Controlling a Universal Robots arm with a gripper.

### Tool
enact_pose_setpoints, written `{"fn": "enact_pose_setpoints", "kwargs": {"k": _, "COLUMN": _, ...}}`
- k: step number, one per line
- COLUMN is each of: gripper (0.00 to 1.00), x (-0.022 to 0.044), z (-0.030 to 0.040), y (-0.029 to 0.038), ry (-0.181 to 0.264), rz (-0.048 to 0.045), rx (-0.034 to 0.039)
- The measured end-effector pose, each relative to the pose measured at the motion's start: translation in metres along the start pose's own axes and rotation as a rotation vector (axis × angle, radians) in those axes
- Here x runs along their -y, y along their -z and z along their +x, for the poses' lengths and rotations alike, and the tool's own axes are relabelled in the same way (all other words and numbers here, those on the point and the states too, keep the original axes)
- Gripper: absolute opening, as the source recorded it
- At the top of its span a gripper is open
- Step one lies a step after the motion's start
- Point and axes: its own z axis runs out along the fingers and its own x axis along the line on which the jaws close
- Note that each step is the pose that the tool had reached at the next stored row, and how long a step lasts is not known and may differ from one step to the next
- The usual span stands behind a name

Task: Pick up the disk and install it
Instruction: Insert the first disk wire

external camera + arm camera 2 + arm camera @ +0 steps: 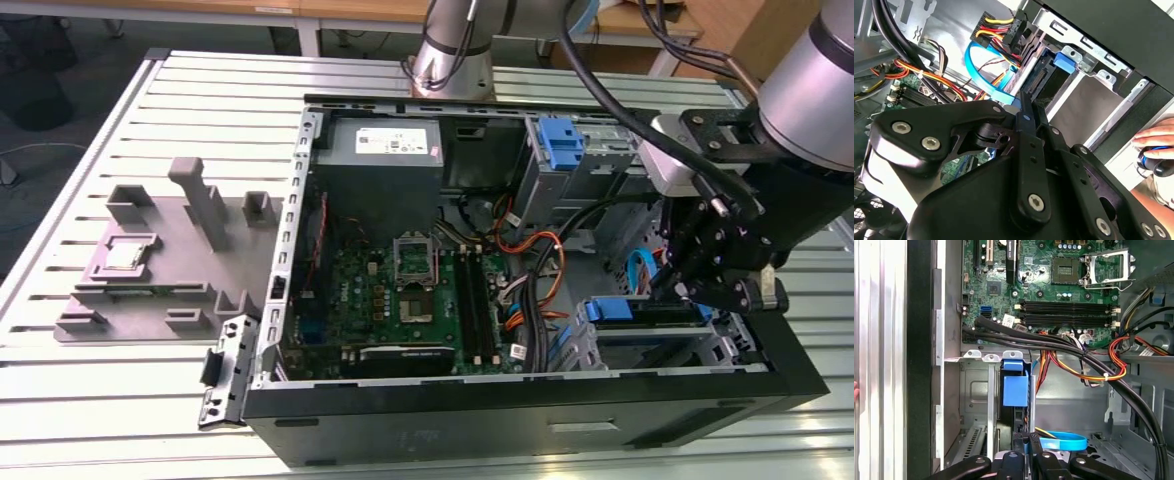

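the open black desktop computer case lies on its side on the ribbed metal counter, with the green motherboard showing in the middle. the black end effector hangs over the case's corner at about four o'clock in the exterior view, right above the metal drive bay. the disk, a flat drive in a blue plastic carrier, stands on edge in that bay, its blue tab at the top; in the first wrist view the blue carrier sits upright between the bay's metal rails, and in the second wrist view its blue tab peeks out against the bay wall. the two black fingers stand close together in the second wrist view, nearly touching, and they line up with the disk's edge, though i cannot tell whether they have hold of it. a flat blue ribbon cable curls just beside the fingers. at ten o'clock in the case sits the grey power supply box, and a grey moulded parts holder rests on the counter at nine o'clock. a person's hand rests outside the case in the second wrist view.
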Motion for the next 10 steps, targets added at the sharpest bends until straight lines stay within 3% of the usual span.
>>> {"fn": "enact_pose_setpoints", "kwargs": {"k": 10, "gripper": 0.16, "x": 0.0, "z": 0.0004, "y": -0.0032, "ry": 0.0, "rz": 0.0, "rx": -0.0002}}
